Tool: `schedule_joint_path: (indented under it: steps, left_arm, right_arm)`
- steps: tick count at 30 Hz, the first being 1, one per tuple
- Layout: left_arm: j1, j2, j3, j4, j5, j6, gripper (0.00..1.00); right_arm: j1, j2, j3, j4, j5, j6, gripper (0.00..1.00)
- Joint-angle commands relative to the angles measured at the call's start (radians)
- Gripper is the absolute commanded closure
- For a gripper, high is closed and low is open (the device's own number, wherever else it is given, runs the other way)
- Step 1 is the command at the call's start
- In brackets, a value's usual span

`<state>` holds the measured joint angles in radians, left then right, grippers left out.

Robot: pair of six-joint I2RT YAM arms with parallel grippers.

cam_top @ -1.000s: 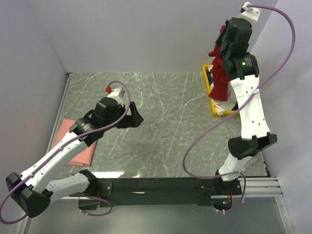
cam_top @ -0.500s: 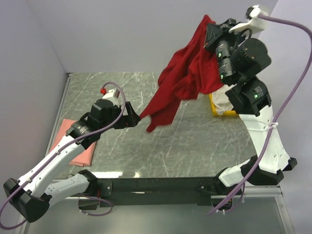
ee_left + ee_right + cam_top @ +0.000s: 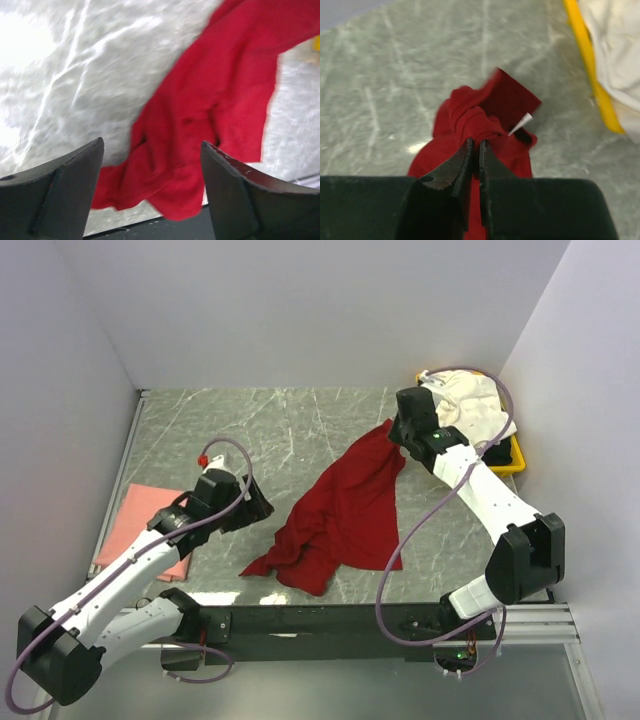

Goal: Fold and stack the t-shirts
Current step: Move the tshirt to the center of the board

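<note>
1. Table (image 3: 300, 430): a grey marble-patterned surface, enclosed by plain walls at the left, far and right sides.

2. Dark red t-shirt (image 3: 340, 515): the largest garment. It lies unfolded and creased across the middle of the table, running on a diagonal from the near edge up toward the far right. The near end is spread wide in loose folds. The far end narrows to a bunch at the right gripper. In the left wrist view, the cloth (image 3: 210, 100) fills the area ahead of the fingers.

3. Right arm (image 3: 490, 500): reaches from its base toward the far right corner, with the wrist well above the table just beside the yellow bin (image 3: 505, 462).

4. Left arm (image 3: 120, 580): extends over the left half of the table and crosses one corner of the salmon-pink t-shirt.

5. White t-shirt (image 3: 470, 410): heaped in the yellow bin at the far right corner, spilling over the rim.

6. Salmon-pink t-shirt (image 3: 140, 520): lies flat as a rectangle at the left edge of the table, well apart from the red one.

7. Right gripper (image 3: 476, 145): jaws pressed together, clamped on a gathered bunch of the dark red t-shirt. A small white tag (image 3: 520, 123) projects from the bunch.

8. Left gripper (image 3: 151, 145): jaws wide apart, nothing between them. It points at the left edge of the red garment, near it without touching.
</note>
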<state>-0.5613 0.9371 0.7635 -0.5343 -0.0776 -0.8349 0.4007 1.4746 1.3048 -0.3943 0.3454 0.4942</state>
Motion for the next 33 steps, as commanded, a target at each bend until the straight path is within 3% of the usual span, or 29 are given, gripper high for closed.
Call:
schedule_joint_path:
  steps: [1,3,4,5,7,15,21,33]
  left_arm:
    - [0.005,-0.030,-0.062,0.016,-0.056,-0.098,0.18]
    - [0.005,-0.041,-0.105,0.010,-0.080,-0.165,0.23]
    - [0.005,-0.040,-0.118,0.010,-0.082,-0.184,0.24]
    - [0.005,-0.037,-0.131,0.020,-0.080,-0.210,0.24]
    - [0.006,-0.027,-0.154,0.028,-0.070,-0.227,0.24]
    - [0.006,0.003,-0.225,0.056,-0.041,-0.268,0.23]
    - [0.008,-0.009,-0.282,0.080,-0.021,-0.299,0.23]
    - [0.008,-0.053,-0.302,0.068,-0.014,-0.319,0.23]
  right_arm:
    - [-0.023,-0.039,-0.004,-0.003,-0.019,0.057,0.95]
    - [-0.022,-0.042,-0.059,-0.001,-0.048,0.061,0.84]
    - [-0.019,-0.046,-0.082,0.002,-0.052,0.067,0.64]
    - [-0.002,-0.051,-0.105,0.003,-0.051,0.072,0.56]
    - [0.016,-0.072,-0.180,0.003,-0.037,0.089,0.46]
    - [0.079,-0.223,-0.534,0.051,-0.060,0.211,0.44]
    - [0.086,-0.275,-0.670,0.110,-0.071,0.259,0.45]
    - [0.024,-0.020,-0.513,0.135,0.004,0.202,0.45]
